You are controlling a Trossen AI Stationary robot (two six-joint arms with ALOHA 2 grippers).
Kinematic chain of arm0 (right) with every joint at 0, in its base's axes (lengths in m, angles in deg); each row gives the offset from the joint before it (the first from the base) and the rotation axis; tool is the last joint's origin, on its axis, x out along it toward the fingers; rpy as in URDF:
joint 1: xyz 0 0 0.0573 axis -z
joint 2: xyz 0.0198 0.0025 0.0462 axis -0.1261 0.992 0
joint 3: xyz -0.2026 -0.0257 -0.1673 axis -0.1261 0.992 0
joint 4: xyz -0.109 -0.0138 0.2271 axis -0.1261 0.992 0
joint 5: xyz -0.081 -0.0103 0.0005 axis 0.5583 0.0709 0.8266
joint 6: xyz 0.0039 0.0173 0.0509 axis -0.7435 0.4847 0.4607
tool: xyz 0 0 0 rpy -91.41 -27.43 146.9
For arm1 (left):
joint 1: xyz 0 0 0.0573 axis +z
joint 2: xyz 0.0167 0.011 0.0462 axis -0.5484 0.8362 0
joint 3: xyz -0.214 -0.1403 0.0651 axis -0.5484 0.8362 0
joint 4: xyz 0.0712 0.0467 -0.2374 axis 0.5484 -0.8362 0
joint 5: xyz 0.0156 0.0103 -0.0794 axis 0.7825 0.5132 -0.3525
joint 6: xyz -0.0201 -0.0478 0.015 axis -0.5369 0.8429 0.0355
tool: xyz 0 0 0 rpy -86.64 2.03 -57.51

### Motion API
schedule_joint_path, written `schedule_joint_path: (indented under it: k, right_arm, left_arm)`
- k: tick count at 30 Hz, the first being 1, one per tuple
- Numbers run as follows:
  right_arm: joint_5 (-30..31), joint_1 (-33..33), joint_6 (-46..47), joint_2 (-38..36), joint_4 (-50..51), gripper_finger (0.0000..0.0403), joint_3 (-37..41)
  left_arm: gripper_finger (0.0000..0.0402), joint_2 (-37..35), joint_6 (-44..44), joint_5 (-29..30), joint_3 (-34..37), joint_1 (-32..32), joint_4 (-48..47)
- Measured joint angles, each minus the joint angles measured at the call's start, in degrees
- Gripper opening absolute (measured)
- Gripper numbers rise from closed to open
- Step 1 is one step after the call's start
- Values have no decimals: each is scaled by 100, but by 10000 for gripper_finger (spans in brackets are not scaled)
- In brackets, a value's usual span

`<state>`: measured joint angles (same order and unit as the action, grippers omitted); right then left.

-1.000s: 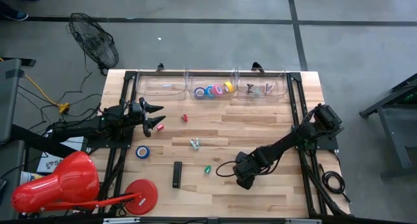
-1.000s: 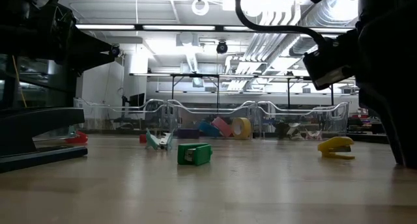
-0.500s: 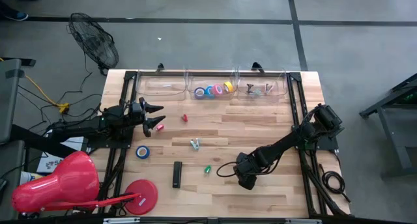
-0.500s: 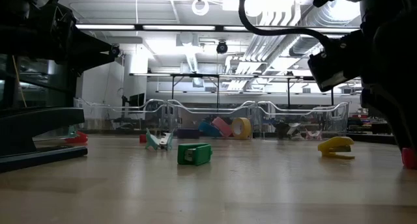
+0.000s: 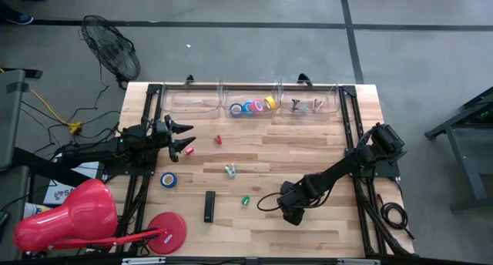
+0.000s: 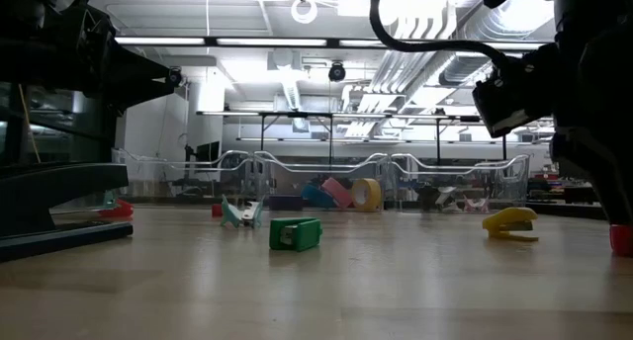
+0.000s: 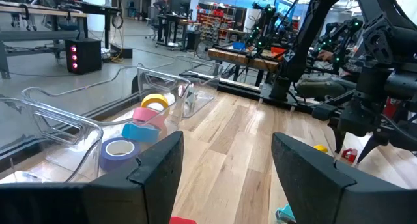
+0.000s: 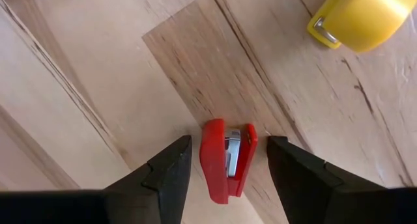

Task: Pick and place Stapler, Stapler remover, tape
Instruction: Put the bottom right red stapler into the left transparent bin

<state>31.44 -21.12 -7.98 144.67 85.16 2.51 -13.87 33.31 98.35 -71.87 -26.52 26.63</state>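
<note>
Right wrist view: a small red stapler [image 8: 227, 160] is framed between spread right gripper [image 8: 228, 168] jaws, untouched — long axis toward 12 o'clock; tape rolls [image 5: 253, 106] are held in a clear bin [image 5: 250, 100].

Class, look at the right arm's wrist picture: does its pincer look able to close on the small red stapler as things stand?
Probably yes. The right pincer is open and straddles the small red stapler, one finger on each side, with bare table around it. The yellow stapler lies well apart, so nothing seems to block the grasp.

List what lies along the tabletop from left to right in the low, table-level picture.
Black stapler → teal staple remover → green mini stapler → yellow mini stapler → small red stapler at the right edge.
</note>
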Motion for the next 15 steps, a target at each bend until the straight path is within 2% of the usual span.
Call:
schedule_joint_path:
  k: [8, 15]
  right_arm:
    - [200, -4, -123, 0, -32, 187, 1]
    - [267, -2, -211, -2, -151, 137, 1]
  left_arm:
    - [230, -1, 0, 0, -1, -2, 1]
    - [230, 0, 0, 0, -1, -1, -1]
